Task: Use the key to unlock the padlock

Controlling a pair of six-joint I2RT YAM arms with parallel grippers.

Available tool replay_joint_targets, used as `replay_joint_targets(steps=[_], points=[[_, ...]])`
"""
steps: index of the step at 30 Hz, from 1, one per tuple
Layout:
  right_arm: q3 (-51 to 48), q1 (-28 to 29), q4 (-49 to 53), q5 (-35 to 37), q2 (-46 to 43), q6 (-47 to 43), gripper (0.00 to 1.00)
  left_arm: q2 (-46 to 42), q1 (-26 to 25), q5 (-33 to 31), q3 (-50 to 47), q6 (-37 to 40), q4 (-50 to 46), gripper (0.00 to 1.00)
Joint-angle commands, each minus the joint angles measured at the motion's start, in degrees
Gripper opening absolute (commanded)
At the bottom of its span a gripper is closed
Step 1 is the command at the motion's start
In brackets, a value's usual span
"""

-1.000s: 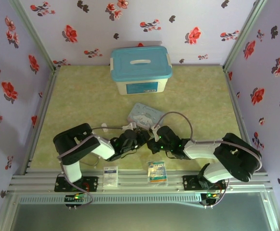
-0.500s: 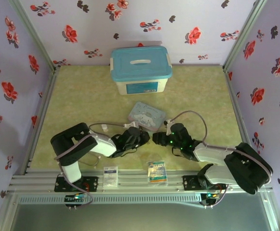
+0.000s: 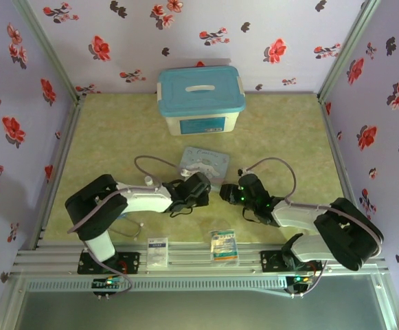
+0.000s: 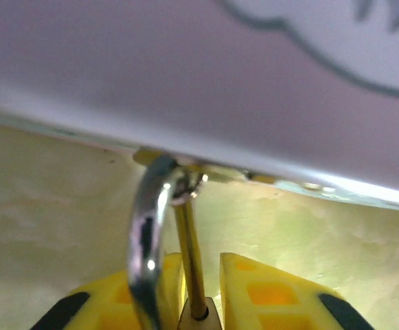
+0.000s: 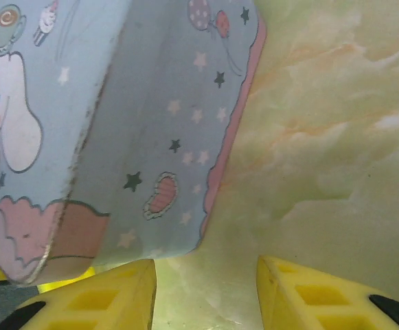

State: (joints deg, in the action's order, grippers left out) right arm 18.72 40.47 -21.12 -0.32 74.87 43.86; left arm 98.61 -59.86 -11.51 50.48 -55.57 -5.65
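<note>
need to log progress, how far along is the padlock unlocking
Done: the left end effector grips what looks like the padlock, up against the cartoon tin. In hand: the right end effector is open and empty near the tin. To do: key into the lock, then turn; whether it is unlocked cannot be told.

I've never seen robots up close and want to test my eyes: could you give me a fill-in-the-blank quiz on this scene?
The storage box at the back has a ___ lid.
The right fingers, near the cartoon tin, stand ___ with nothing between them.
The left fingers, holding the padlock, are coloured ___.
Missing words: blue; open; yellow.
</note>
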Motion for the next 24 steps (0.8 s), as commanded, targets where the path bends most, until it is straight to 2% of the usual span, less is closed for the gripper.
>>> replay_joint_targets(steps=[1,5,9,14,19,24], points=[[1.62,-0.3,1.92,2.25,-0.42,0.69,0.42,0.47,-0.96,-5.84,3.62,4.14,-10.58,0.22],[1.74,-0.3,2.65,2.32,-1.06,0.35,0.42,1.39,-1.4,-6.95,4.83,4.51,-12.98,0.25],[1.58,-0.3,3.32,2.87,-1.44,0.18,0.42,2.38,-2.78,-9.01,6.88,4.77,-16.27,0.18],[1.16,-0.3,3.16,2.95,-1.14,0.2,0.42,3.49,-4.37,-10.1,8.57,4.0,-19.46,0.17],[0.96,-0.3,3.2,3.08,-1.47,0.33,0.42,5.65,-6.76,-15.45,13.23,3.8,-29.66,0.24],[0.96,-0.3,3.68,3.74,-1.55,0.09,0.42,6.75,-7.94,-15.68,13.76,3.12,-31.05,0.23]])
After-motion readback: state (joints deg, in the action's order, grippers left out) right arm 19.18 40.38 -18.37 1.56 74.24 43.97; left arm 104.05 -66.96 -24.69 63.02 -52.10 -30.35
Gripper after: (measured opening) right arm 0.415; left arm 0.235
